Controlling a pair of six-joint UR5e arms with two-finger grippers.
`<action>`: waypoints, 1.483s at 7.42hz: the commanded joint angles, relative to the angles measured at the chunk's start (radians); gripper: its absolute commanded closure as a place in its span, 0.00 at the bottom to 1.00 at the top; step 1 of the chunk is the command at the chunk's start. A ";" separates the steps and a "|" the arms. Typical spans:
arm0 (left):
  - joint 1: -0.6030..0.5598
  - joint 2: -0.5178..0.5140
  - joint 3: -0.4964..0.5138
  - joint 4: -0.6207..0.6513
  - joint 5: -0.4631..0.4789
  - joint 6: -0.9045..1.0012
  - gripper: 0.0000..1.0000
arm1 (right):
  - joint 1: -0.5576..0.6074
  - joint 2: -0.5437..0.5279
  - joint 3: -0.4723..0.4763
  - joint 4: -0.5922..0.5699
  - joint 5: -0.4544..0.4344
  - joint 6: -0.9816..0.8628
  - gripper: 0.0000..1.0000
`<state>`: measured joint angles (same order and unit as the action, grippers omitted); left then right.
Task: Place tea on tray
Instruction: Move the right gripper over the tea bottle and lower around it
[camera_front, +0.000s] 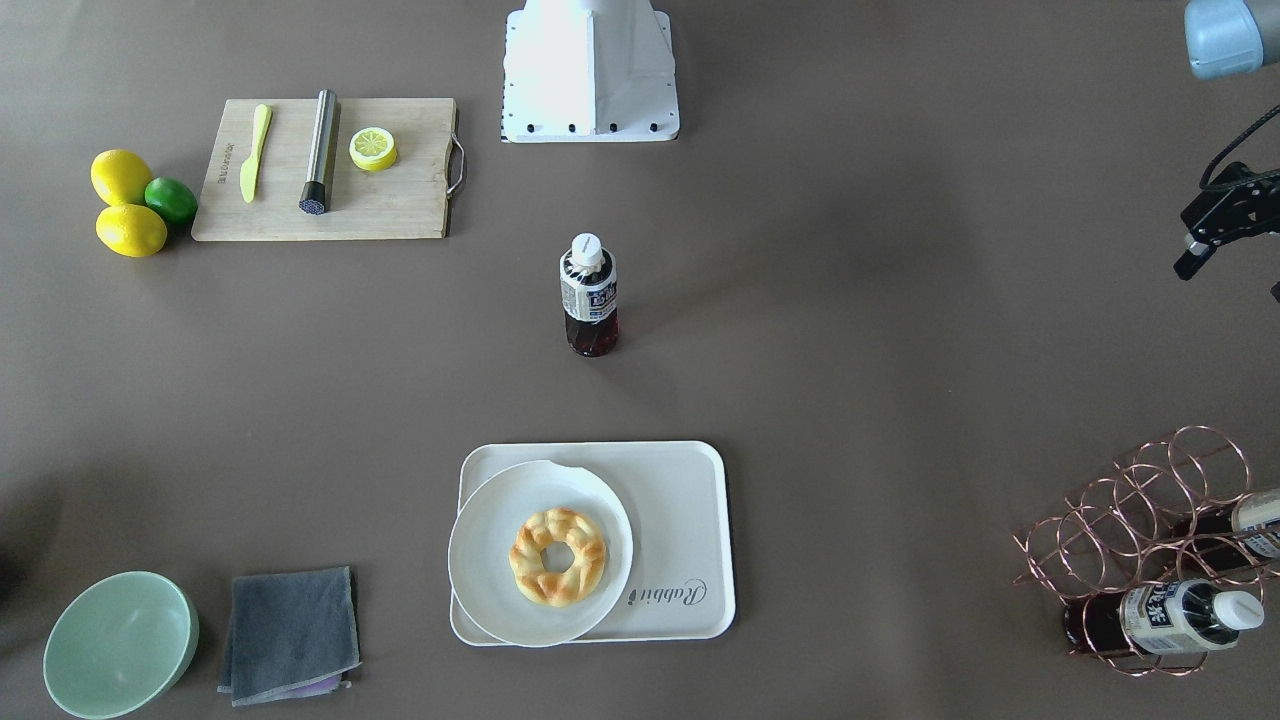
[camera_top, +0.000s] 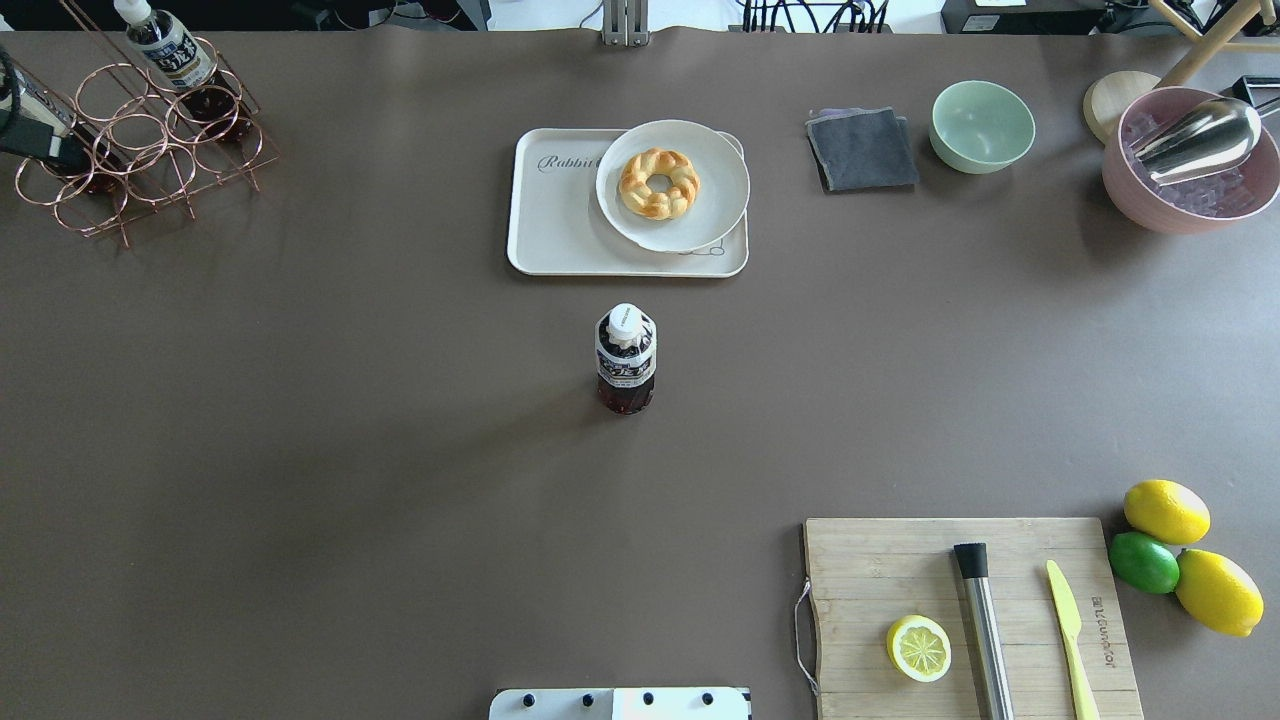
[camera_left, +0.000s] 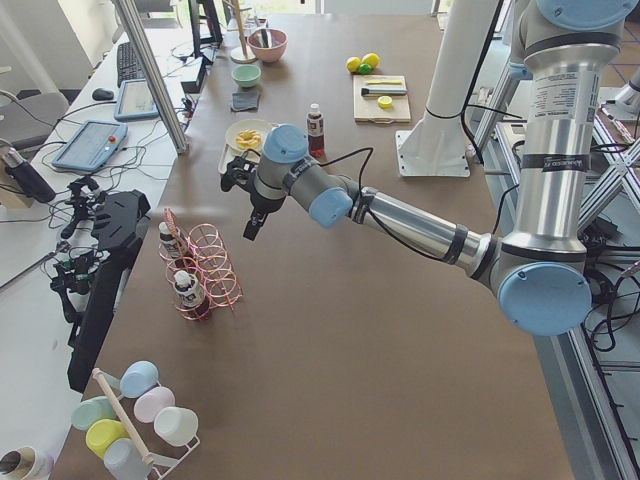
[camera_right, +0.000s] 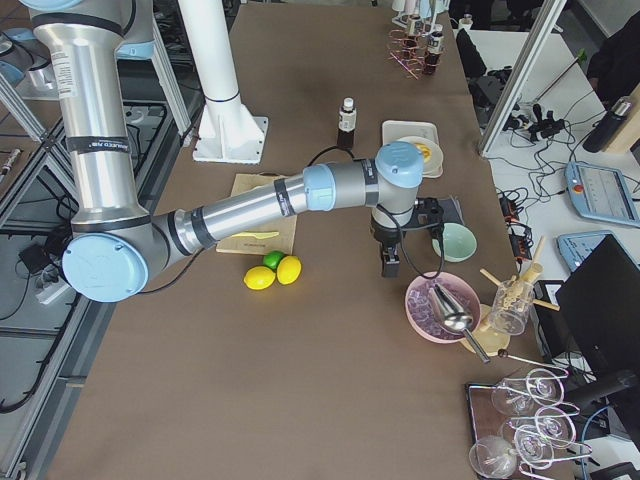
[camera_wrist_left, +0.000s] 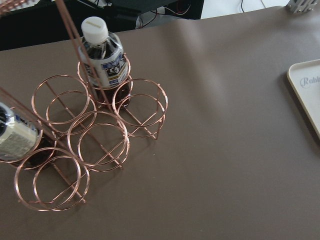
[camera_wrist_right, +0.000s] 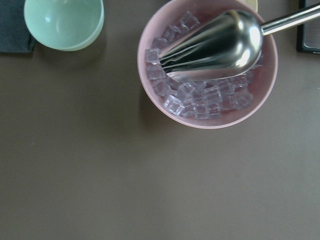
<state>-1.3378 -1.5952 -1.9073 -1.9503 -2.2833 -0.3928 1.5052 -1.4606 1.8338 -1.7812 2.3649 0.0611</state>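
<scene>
One tea bottle stands upright alone at the table's middle, also in the overhead view. The cream tray with "Rabbit" script lies beyond it toward the operators' side. Two more tea bottles stand in a copper wire rack. My left gripper hangs beside that rack, far from the standing bottle, and holds nothing I can see; its jaws are wide open. My right gripper hovers near the pink ice bowl; it is wide open.
A round white plate with a twisted donut covers about half the tray. A wooden board holds a lemon half, a steel muddler and a yellow knife. Lemons and a lime, a green bowl and a grey cloth lie around.
</scene>
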 joint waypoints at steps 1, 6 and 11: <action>-0.081 0.082 0.005 0.001 -0.005 0.110 0.02 | -0.251 0.157 0.131 0.003 -0.009 0.408 0.00; -0.185 0.129 0.157 0.001 0.008 0.210 0.02 | -0.643 0.341 0.133 0.137 -0.214 0.803 0.00; -0.236 0.142 0.188 0.010 -0.001 0.239 0.02 | -0.844 0.666 0.136 -0.205 -0.421 0.941 0.00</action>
<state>-1.5717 -1.4651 -1.7243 -1.9422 -2.2849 -0.1539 0.7357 -0.8806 1.9743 -1.8818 2.0365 0.9918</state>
